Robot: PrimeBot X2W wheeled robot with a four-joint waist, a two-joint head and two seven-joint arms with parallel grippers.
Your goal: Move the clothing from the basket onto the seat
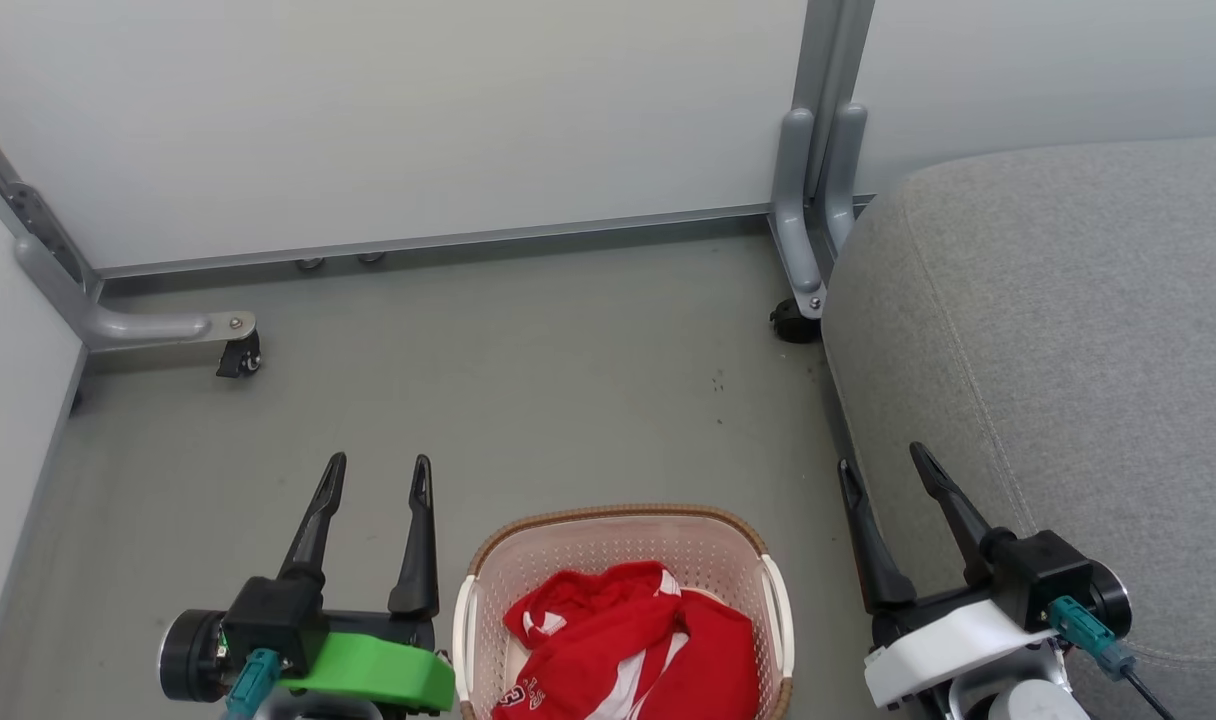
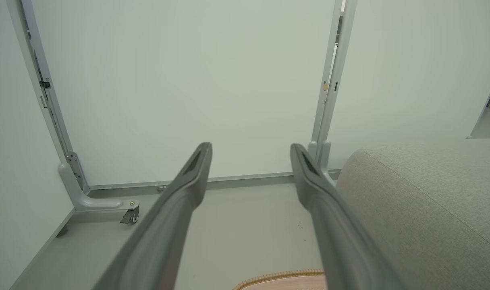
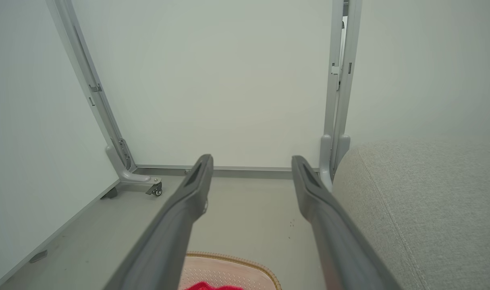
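Note:
The cream basket [image 1: 623, 535] with a brown rim stands on the floor at the bottom middle of the head view. Crumpled red clothing [image 1: 633, 645] with white trim and lettering lies inside it. The grey seat [image 1: 1068, 330] fills the right side. My left gripper [image 1: 378, 475] hovers open just left of the basket, fingers empty. My right gripper [image 1: 883, 462] hangs open between the basket and the seat's edge. The left wrist view shows the basket rim [image 2: 279, 278] and the seat [image 2: 430, 201]; the right wrist view shows the basket [image 3: 229, 268], a bit of red clothing [image 3: 210, 286] and the seat [image 3: 430, 201].
White partition panels on grey metal frames close off the back and left. A caster foot [image 1: 238, 355] sits at the back left and another caster [image 1: 796, 322] by the seat's far corner. Bare grey floor [image 1: 528, 380] stretches beyond the basket.

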